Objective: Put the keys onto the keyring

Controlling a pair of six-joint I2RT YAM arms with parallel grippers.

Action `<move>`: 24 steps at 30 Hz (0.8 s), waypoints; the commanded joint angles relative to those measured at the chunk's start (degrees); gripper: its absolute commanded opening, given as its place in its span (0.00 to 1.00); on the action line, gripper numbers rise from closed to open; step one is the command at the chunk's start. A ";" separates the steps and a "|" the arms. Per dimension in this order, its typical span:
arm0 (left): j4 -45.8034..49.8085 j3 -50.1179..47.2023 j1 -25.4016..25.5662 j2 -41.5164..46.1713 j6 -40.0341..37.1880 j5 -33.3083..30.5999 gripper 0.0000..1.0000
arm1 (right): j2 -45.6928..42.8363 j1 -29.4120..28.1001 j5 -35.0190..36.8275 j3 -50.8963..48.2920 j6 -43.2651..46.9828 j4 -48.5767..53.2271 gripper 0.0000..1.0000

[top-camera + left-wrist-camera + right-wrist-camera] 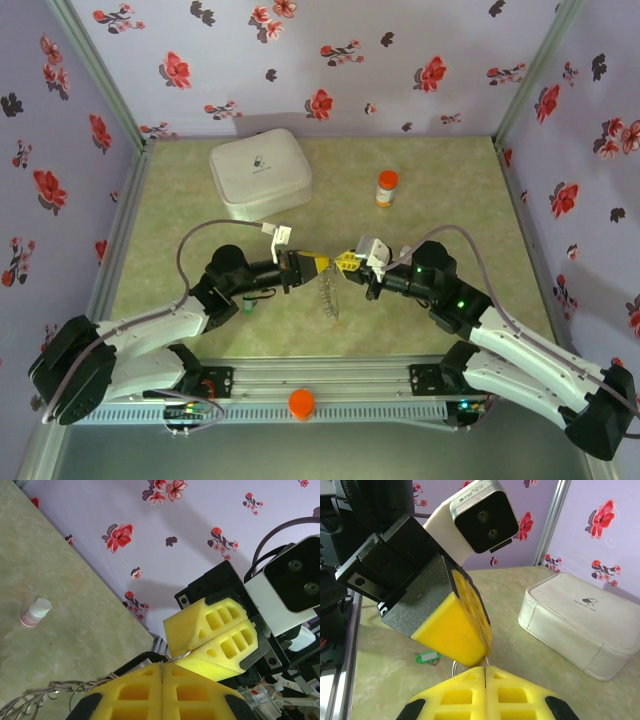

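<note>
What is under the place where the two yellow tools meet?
The keyring hangs there, pinched by the left tool and right tool. The pinched part is hidden inside their grip.

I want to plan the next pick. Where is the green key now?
In the top view the green key lies on the table beside the left arm, nearer and left of the left hand.

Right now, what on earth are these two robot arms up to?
They are working on getting keys onto a keyring. The left gripper and the right gripper meet tip to tip over the middle of the table. Both are shut and seem to pinch the keyring between them, with its beaded chain hanging below. A green-headed key lies on the table nearer the left gripper, not yet on the chain.
</note>
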State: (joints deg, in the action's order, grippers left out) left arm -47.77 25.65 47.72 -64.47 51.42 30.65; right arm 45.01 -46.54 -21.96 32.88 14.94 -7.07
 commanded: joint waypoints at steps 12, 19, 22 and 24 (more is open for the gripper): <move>-5.56 0.89 -0.25 -0.19 1.39 1.08 0.00 | -0.09 -0.39 -0.12 -1.25 0.98 0.38 0.00; -5.21 0.79 -0.27 -0.09 1.17 0.40 0.00 | -0.17 -0.38 -1.57 -1.16 0.71 1.18 0.00; -4.54 0.77 -0.27 0.11 0.95 0.08 0.00 | -0.33 -0.36 -2.23 -1.16 0.27 0.93 0.00; -4.42 0.84 -0.35 -0.04 0.88 0.09 0.00 | -0.99 -0.31 -1.49 -1.34 0.26 0.13 0.00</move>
State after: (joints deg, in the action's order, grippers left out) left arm -48.40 25.65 47.70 -64.93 52.21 30.89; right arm 44.97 -46.54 -21.80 32.51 14.98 -7.05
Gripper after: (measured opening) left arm 0.045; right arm 0.048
